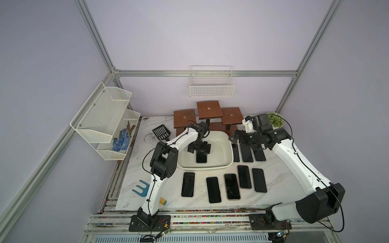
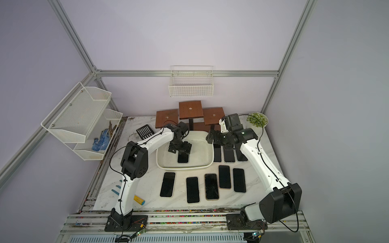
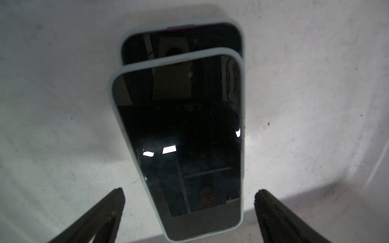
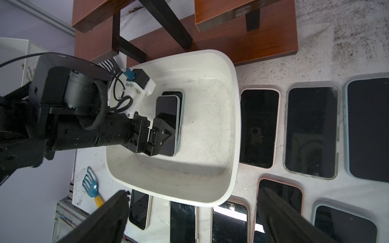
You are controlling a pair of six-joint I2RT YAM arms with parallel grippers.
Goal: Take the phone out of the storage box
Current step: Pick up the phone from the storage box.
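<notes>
The storage box (image 1: 220, 151) sits at the middle of the table (image 1: 136, 168), a little toward 12 o'clock. Inside it, toward the 6 o'clock wall, a phone (image 3: 181, 136) in a pale case lies screen up on top of a second phone (image 3: 181, 42). The second phone's far end shows at the 12 o'clock side of the upper one. In both top views only a dark screen (image 1: 201, 158) (image 2: 183, 158) shows below the arm.

The left gripper (image 3: 189, 195) points down into the box over the upper phone. Its jaws are spread wide, with one finger on each long side of the phone and a gap to each edge. They pinch nothing.

The right gripper (image 1: 232, 136) hangs at the box's 2 o'clock corner, its jaws spread and empty.

A row of five phones (image 1: 213, 189) lies on the table at 6 o'clock of the box. Three more phones (image 1: 246, 152) lie just beside its 3 o'clock rim.
</notes>
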